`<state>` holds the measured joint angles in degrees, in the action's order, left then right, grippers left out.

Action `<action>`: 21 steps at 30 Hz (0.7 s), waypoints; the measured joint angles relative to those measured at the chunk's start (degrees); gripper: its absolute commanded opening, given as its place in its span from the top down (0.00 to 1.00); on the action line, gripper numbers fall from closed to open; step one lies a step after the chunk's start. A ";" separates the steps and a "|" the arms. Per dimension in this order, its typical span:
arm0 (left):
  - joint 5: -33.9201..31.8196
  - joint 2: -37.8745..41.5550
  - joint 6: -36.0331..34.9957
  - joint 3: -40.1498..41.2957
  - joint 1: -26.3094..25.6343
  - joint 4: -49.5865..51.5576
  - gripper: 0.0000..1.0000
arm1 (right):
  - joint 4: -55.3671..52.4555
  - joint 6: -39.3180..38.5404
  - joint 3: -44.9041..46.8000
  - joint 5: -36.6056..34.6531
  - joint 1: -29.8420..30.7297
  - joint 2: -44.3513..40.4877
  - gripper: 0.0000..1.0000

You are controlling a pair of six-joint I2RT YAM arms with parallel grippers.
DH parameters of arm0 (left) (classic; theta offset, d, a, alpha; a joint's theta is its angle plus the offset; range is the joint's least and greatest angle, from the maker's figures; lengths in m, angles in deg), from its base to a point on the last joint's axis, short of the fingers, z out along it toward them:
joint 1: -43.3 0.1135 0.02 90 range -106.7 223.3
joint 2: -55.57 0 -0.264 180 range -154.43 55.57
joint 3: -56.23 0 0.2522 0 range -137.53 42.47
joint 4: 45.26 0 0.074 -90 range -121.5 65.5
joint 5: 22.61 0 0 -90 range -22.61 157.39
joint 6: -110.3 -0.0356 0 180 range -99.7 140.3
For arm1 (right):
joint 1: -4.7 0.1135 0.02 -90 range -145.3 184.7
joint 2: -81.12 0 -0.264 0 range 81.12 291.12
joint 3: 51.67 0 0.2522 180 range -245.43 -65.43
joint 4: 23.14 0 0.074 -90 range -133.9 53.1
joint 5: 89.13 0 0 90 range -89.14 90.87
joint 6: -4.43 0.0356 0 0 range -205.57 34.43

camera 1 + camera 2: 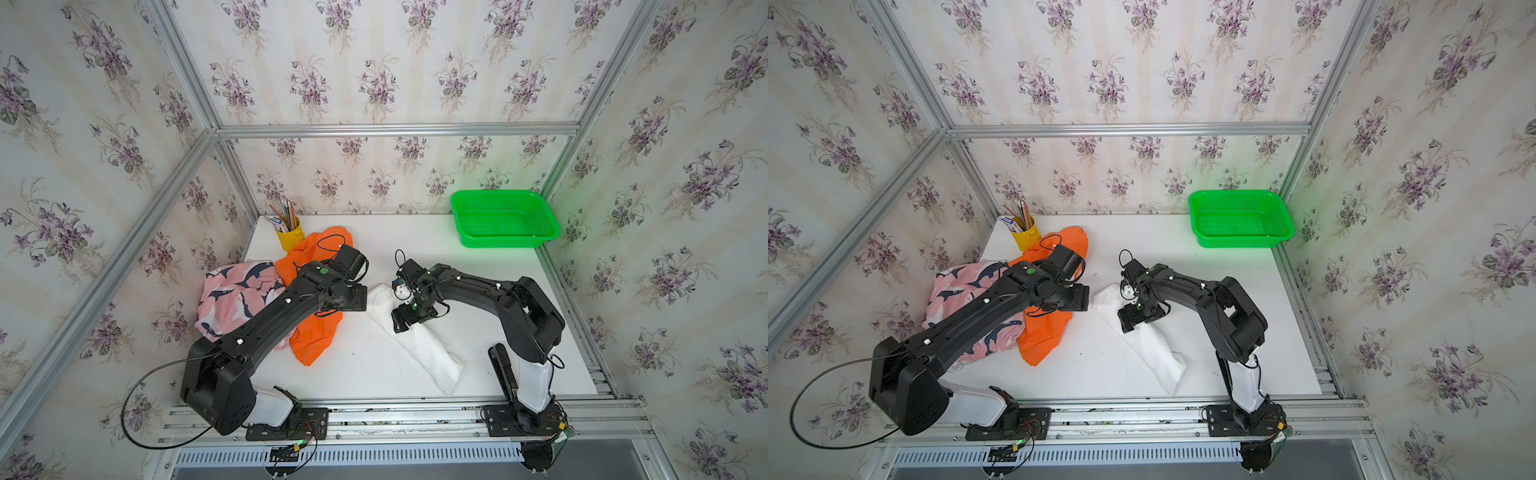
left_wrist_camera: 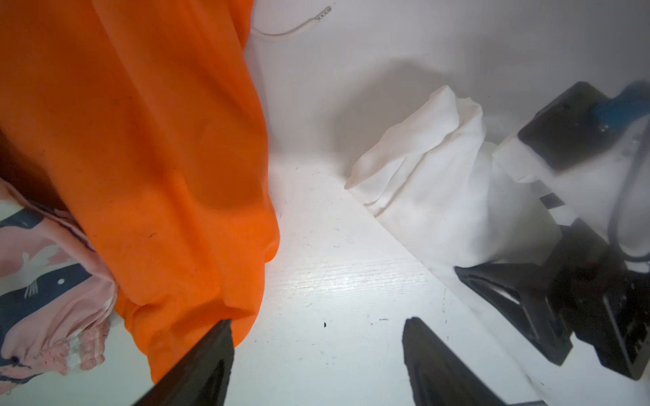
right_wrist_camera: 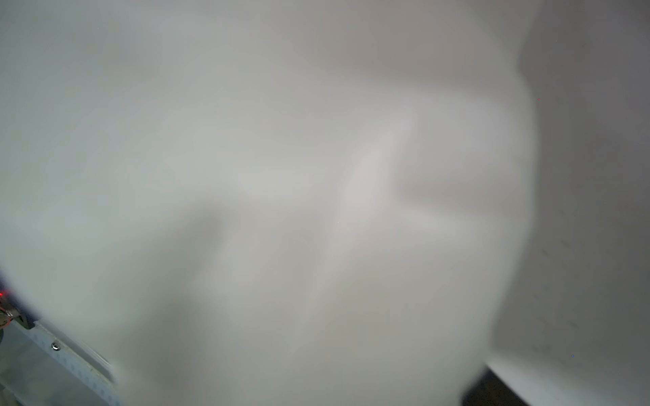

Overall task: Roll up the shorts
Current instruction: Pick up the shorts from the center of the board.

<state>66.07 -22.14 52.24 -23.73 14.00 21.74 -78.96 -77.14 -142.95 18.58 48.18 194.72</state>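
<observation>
Flowered wallpaper all round, a white table below, and the green basket in the far corner is our marker. Well apart from the basket, on its robot-ward side, lie the white shorts, folded into a long narrow strip. That strip runs on a slant: one end sits nearer the basket, out in mid-table, and the other points away from it toward the robot's edge of the table. Farther from the basket again, beyond the white strip, the orange shorts and the pink shark-print shorts are heaped, unrolled.

Now the arms. The right gripper is down on the strip, close to its basket-side end. Its wrist view is nothing but blurred white cloth, but its fingers are still apart, not pinching fabric. The left gripper hangs just beside that same end, over bare table between orange and white, fingers spread wide with nothing between them.

So the right arm is the nearer one. My read: the roll has to start at the basket-side end and travel down the long axis, away from the basket. The left fingers need only a short sidestep off the orange to reach the strip's edge.
</observation>
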 measured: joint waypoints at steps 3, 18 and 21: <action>-0.02 2.49 0.00 1.44 0.48 0.09 0.20 | -0.37 0.20 -0.85 1.73 -0.20 0.83 0.80; -4.31 13.51 -4.66 0.39 5.75 5.57 0.16 | 11.91 18.18 -14.97 13.44 -26.51 -9.18 0.88; -6.01 14.60 -6.27 0.17 6.10 5.81 0.16 | 17.53 26.21 -20.61 13.27 -33.33 -7.26 0.83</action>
<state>60.06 -7.54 45.97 -23.55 20.10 27.55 -61.43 -50.93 -163.56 31.85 14.85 187.47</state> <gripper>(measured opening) 0.839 0.188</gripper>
